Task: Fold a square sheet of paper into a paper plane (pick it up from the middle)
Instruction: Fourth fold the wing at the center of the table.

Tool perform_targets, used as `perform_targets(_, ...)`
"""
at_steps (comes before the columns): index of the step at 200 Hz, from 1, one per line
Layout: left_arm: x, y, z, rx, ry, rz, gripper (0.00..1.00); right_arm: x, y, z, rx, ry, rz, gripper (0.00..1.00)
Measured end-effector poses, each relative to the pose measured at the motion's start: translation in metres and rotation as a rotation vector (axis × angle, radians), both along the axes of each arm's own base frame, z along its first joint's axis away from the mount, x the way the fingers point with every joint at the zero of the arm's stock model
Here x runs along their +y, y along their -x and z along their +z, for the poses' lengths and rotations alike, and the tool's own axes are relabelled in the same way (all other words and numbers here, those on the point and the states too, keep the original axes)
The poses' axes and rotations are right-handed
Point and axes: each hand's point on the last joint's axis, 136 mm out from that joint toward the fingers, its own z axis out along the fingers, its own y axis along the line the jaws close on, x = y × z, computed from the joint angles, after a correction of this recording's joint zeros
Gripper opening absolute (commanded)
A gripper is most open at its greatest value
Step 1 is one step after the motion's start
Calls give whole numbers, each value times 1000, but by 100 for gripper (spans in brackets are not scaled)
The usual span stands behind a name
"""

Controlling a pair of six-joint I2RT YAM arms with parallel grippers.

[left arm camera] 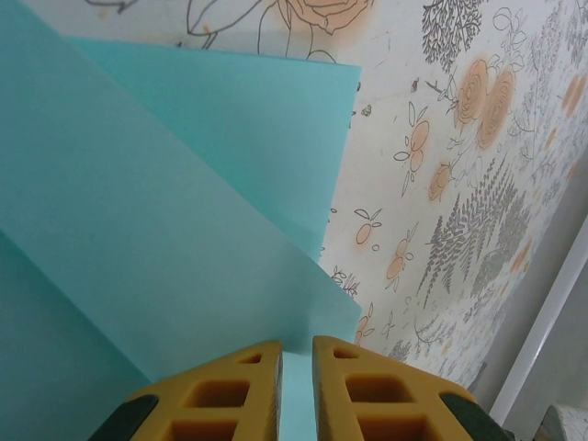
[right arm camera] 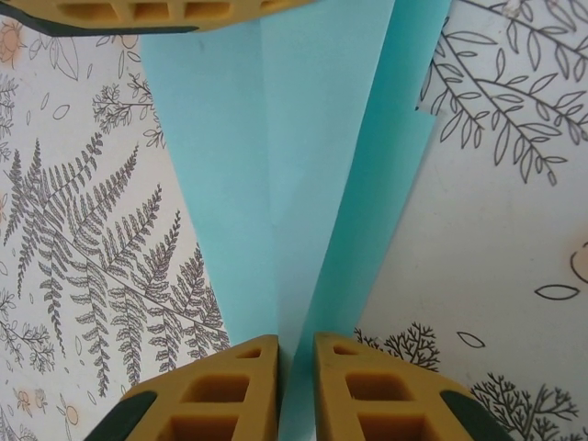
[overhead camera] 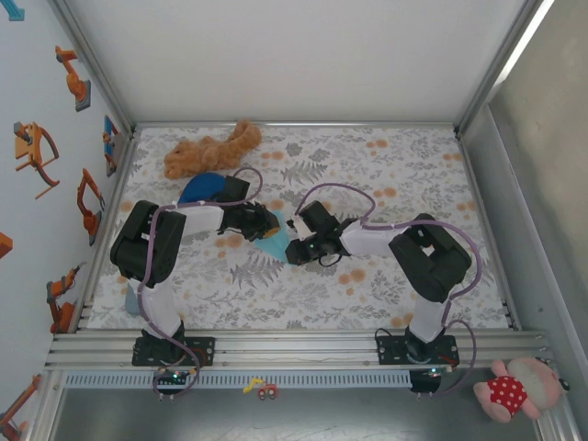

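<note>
The paper plane is light cyan paper folded into a narrow shape with a lengthwise crease, lying at mid-table. In the left wrist view its layered flaps spread out ahead of my left gripper, whose yellow fingers are part open around the paper. My right gripper is closing on the narrow end of the plane, right along the crease. A yellow finger of the left gripper crosses the top of the right wrist view. From above, the left gripper and the right gripper meet over the paper.
A brown plush toy lies at the back left, with a dark blue dome just in front of it beside the left arm. The floral table cover stretches to the right. A pink plush sits off the table, near right.
</note>
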Motion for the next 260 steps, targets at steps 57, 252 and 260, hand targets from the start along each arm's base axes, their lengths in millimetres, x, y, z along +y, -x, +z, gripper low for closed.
perform_targets(57,1,1,-1,6,-3,0,18,0,1,-3,3,5,6,10)
perform_targets(252,-3,-1,5,-16,17,-10,17,3,1,-4,22,-13,-4,9)
perform_targets(260,-3,-1,6,-17,19,-12,17,3,1,-4,26,-14,-9,10)
